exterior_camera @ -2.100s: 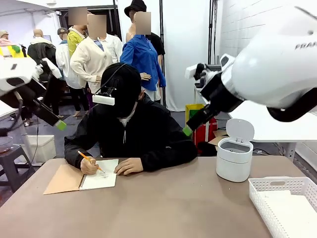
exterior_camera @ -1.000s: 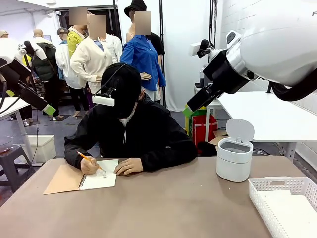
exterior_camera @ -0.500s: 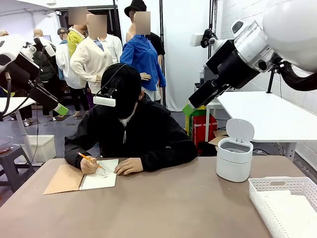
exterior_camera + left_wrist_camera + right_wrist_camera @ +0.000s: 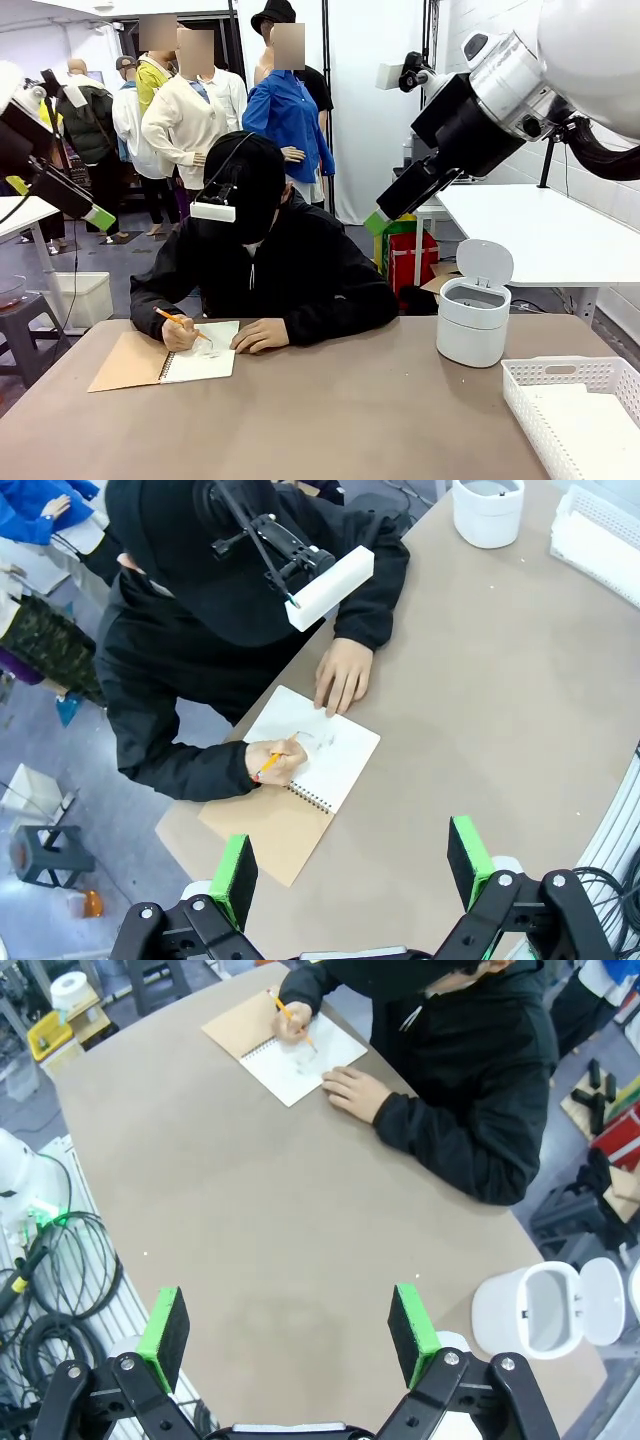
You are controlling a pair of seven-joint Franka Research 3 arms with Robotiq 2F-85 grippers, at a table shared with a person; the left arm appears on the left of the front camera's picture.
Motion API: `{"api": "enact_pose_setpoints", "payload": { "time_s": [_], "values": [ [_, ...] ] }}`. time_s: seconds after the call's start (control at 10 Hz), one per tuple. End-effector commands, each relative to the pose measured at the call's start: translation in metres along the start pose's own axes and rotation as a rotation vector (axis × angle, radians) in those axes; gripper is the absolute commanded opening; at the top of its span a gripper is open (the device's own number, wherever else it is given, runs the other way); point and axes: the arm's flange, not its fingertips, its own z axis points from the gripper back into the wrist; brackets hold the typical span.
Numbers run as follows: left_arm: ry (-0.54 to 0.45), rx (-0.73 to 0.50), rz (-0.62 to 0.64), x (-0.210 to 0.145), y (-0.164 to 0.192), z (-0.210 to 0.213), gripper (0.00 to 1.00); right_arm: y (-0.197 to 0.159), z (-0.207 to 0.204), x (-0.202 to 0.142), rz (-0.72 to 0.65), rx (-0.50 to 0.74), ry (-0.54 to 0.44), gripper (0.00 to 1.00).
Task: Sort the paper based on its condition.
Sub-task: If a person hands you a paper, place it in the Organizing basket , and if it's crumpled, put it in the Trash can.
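Loose white paper lies in the white basket. The white sheet on the table is the open page of a spiral notebook with a tan cover, and the person's hand writes on it with a pencil. My left gripper is open and holds nothing, high above the notebook. It hangs at the upper left of the front view. My right gripper is also open with nothing in it, high over the bare brown table. From the front it hangs above and to the left of the bin.
A white bin with its lid flipped up stands at the table's right rear. A white slotted basket sits at the front right corner. The person leans over the far left edge of the table with both forearms on it.
Both arms have risen over the two seconds, and the left gripper has swung a little to the left. The person keeps writing, the head lowered slightly.
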Motion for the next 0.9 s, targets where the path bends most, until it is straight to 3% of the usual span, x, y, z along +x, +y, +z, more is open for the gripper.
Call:
{"api": "enact_pose_setpoints", "payload": {
  "time_s": [0.0,0.8],
  "values": [
    [0.020,0.029,-0.003,-0.0067,-0.0022,0.0067,1.00,0.0025,0.0051,-0.0003,-0.023,0.014,0.023,1.00],
    [-0.004,0.019,0.000,-0.0034,0.0009,0.0092,1.00,0.0011,0.0013,-0.0020,-0.001,0.005,0.013,1.00]
  ]
}}
